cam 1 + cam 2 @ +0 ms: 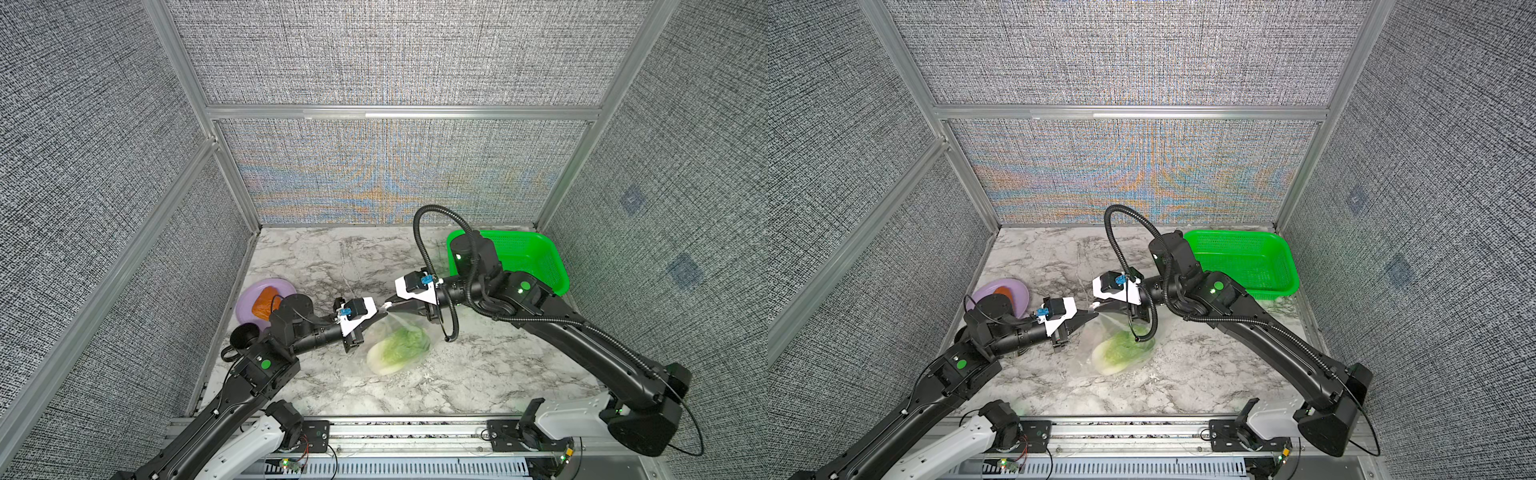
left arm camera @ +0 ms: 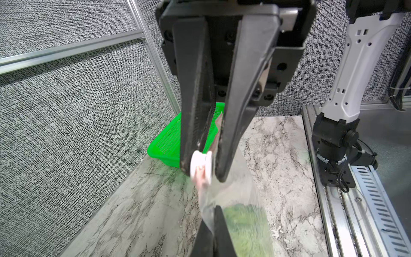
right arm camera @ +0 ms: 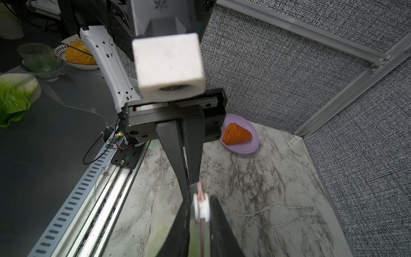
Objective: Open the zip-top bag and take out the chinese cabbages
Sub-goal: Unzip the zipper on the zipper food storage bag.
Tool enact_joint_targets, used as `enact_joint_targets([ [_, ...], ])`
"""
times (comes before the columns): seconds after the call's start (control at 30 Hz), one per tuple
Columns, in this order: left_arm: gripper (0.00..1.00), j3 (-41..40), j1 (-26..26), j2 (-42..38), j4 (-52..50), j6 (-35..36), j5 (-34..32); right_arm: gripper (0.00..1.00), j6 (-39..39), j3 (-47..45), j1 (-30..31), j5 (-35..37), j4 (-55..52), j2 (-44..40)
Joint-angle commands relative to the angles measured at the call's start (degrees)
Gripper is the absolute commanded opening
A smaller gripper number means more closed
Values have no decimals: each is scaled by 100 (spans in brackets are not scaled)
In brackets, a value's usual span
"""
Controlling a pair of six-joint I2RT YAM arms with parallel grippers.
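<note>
Left of the zip-top bag (image 1: 395, 323), orange food (image 1: 263, 306) sits on a purple plate (image 1: 248, 300). The left gripper (image 1: 376, 311) meets the bag's top from the left, jaws pressed together on the pink strip (image 3: 199, 190). The bag lies on the counter (image 1: 332, 257), the chinese cabbage (image 1: 399, 351) inside it. From the right, the right gripper (image 1: 390, 302) has its jaws around the white slider (image 2: 201, 165); whether they squeeze it cannot be told. Farther right stands a green basket (image 1: 536, 253).
</note>
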Motion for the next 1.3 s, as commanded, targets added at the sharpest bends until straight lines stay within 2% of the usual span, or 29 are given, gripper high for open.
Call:
enact_joint_targets([
  [0.0, 0, 3, 0, -37, 74, 24, 36, 14, 22, 14, 6, 16, 93, 17],
  [0.37, 0, -35, 0, -63, 210, -38, -15, 0, 79, -28, 10, 135, 57, 10],
  [0.8, 0, -156, 0, -249, 304, -135, -167, 0, 8, -161, 6, 421, 1, -96],
  [0.83, 4, -146, 0, -249, 288, -141, -175, 0, 14, -153, 6, 429, 2, -96],
  [0.93, 34, -148, -4, -247, 277, -156, -209, 0, 26, -124, 11, 422, 41, -80],
  [1.0, 40, -140, 1, -275, 251, -152, -211, 0, 35, -89, 6, 421, 61, -77],
  [1.07, 42, -137, 0, -321, 242, -152, -211, 0, 26, -48, 7, 421, 60, -62],
  [1.13, 42, -121, 0, -370, 203, -131, -218, 0, 35, -23, 7, 421, 48, -28],
  [1.17, 38, -96, 0, -396, 161, -127, -230, 0, 31, -8, 11, 423, 33, -21],
  [1.27, 17, -15, 0, -465, 37, -77, -237, 0, 27, 3, 12, 404, 20, -9],
])
